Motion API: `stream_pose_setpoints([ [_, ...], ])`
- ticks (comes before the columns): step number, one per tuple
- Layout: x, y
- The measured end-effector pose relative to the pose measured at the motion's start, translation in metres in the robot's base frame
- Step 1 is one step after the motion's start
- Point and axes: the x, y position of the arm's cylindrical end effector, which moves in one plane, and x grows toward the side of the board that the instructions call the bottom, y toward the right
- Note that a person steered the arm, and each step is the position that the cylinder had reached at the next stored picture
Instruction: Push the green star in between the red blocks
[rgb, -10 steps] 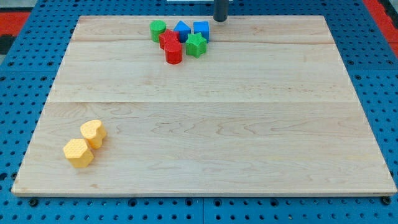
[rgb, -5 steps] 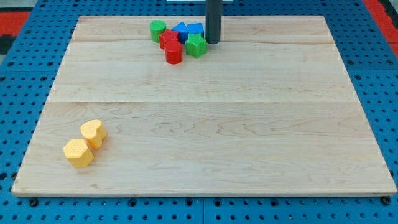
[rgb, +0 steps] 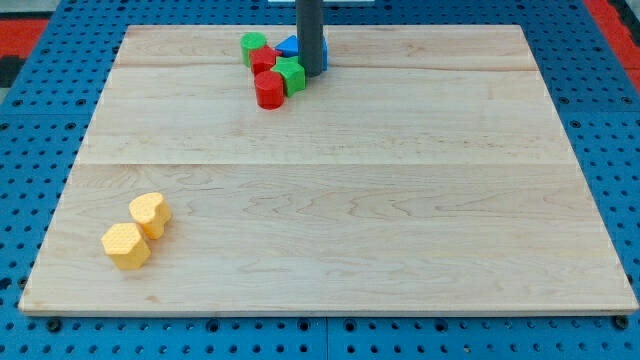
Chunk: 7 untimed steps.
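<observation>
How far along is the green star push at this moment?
Done: my tip sits at the green star's right side. In hand: the star presses against the red cylinder, with the other red block just up-left. Left: the star is beside the reds, not yet between them.

Pale wooden board (rgb: 330, 200) on blue pegboard (rgb: 30, 180), my tip (rgb: 311, 74) touching the green star (rgb: 291, 75), red cylinder (rgb: 269, 90) and red block (rgb: 263, 59) just left of it, green cylinder (rgb: 253, 45) beyond, blue blocks (rgb: 289, 46) behind the rod, yellow heart (rgb: 149, 213) and yellow hexagon (rgb: 125, 246) far toward the view's bottom left.
</observation>
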Motion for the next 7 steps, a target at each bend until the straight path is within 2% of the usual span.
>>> stream_pose_setpoints([
  [2, -0.001, 0.004],
  [4, 0.011, -0.06],
  [7, 0.02, -0.073],
])
